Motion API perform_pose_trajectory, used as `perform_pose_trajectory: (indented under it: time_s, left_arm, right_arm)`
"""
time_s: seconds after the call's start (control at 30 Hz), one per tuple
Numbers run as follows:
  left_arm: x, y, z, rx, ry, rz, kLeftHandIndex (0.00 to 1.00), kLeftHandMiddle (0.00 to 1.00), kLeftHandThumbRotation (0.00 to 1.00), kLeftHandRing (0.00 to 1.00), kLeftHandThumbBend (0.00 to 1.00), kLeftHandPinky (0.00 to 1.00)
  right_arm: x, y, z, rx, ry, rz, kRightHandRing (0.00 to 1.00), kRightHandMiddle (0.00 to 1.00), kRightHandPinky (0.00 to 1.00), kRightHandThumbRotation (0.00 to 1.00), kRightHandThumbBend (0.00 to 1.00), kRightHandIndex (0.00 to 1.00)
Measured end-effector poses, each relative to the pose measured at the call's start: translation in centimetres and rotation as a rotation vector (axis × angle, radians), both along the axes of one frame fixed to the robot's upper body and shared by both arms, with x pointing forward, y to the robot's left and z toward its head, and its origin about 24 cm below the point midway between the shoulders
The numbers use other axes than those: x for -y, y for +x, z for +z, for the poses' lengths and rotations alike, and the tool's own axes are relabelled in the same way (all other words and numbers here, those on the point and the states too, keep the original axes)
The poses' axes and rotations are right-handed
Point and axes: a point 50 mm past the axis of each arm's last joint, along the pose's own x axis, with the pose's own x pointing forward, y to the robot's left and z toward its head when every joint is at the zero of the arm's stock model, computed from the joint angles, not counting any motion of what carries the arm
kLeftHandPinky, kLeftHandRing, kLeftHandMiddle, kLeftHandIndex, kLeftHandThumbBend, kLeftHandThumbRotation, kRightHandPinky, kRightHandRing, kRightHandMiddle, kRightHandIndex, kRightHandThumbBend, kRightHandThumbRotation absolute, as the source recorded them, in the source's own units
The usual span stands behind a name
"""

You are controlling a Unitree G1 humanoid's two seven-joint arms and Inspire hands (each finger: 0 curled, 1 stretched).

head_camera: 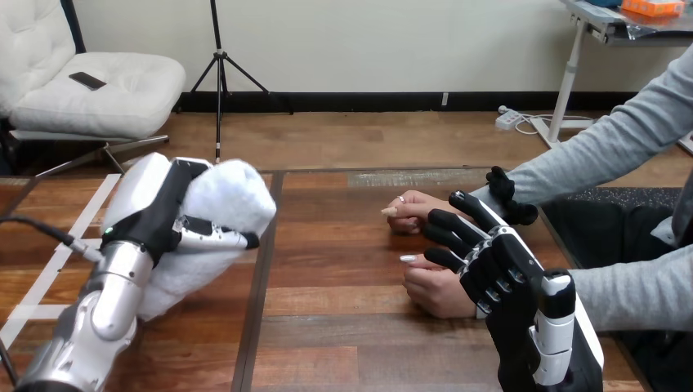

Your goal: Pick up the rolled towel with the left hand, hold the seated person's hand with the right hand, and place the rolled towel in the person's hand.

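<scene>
My left hand point(163, 216) is raised over the left of the table, shut on the white rolled towel point(233, 200), which sticks out above and below the fingers. At the right, my right hand point(511, 269) reaches in over the person's nearer hand point(433, 286), which rests on the table. Its fingers point(449, 229) are nearly straight and lie between the person's two hands. Its thumb point(507, 194) is held clear of the grey-sleeved wrist of the person's farther hand point(413, 208). I see no finger curled round that wrist.
The wooden table point(327, 310) has a dark seam point(260, 278) running front to back beside the towel. White tape lines point(49, 269) mark its left part. The person's grey-sleeved forearms point(621, 139) come in from the right edge.
</scene>
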Motion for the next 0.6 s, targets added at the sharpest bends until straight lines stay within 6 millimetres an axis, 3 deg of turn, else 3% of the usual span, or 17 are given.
perform_pose_trajectory:
  time_s: [0.6]
  left_arm:
    - [0.8,-2.7,-0.2,0.073,-0.223,0.016,0.42,0.41,0.00,0.34,0.62,0.29]
  right_arm:
    - [0.1,0.0,-0.1,-0.006,-0.005,0.003,0.85,0.84,0.86,1.00,0.86,0.88]
